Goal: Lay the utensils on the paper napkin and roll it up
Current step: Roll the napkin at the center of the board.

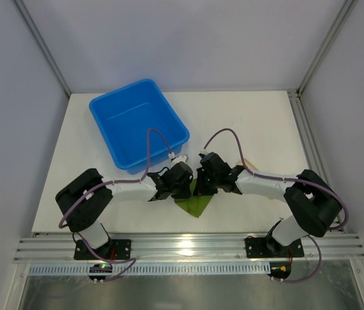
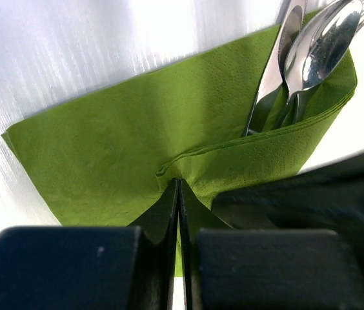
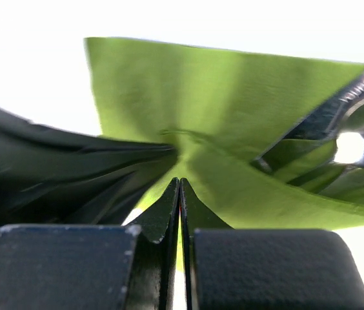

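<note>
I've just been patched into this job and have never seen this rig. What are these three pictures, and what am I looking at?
The wide picture looks down from above on two robot arms bolted at the near edge of a table; the left arm is on the left. The other two pictures come from a camera on each wrist. On the table sit a blue bin and a green paper napkin folded over the utensils, with a spoon and a knife showing. The left end effector and right end effector are both shut, each with its fingertips on or just over the napkin's folded flap.
</note>
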Robot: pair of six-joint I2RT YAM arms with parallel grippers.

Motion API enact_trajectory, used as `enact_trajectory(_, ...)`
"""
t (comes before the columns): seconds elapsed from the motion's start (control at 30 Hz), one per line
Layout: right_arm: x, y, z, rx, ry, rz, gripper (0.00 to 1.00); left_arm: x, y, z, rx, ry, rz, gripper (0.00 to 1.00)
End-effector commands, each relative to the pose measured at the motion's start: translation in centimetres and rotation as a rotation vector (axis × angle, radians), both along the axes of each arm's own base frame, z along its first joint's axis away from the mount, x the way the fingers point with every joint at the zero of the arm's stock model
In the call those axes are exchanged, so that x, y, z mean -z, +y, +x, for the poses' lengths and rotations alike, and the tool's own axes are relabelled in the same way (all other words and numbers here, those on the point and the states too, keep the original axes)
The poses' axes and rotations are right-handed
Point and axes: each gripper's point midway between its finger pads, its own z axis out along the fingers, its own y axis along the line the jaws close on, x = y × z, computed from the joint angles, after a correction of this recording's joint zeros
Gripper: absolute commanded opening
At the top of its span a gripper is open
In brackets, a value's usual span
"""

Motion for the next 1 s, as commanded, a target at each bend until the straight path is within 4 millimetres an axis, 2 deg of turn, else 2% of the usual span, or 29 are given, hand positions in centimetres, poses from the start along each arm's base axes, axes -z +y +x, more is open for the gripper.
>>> enact_trajectory(0.0, 0.9, -0.1, 0.8, 0.026, -0.006, -0.03, 0.04, 0.7, 1.5, -1.0, -0.008, 0.032, 0.034, 0.0)
enact_trajectory(0.1, 2.0, -1.0, 0.2, 0.038, 0.019, -0.062, 0.04, 0.6, 1.8, -1.2, -0.013, 0.032, 0.03, 0.0)
enact_trajectory(0.27, 2.8, -2.2, 0.1, 0.05, 0.008, -0.12, 0.04, 0.5, 1.7, -1.8, -0.007, 0.046, 0.001, 0.0)
enact_trajectory(0.6, 3.7, -1.9, 0.4, -0.007, 0.015, -0.155, 0.04, 0.5, 2.6, -3.5, -0.023, 0.05, -0.006, 0.0)
enact_trajectory(0.83, 4.4, -2.6, 0.1, -0.015, 0.015, -0.178, 0.04, -0.1, 3.0, -3.2, -0.044, 0.01, 0.023, 0.0)
enact_trajectory(0.97, 4.7, -2.6, -0.3, -0.035, 0.022, -0.179, 0.04, -2.0, 4.6, -2.0, -0.09, -0.068, 0.072, 0.18)
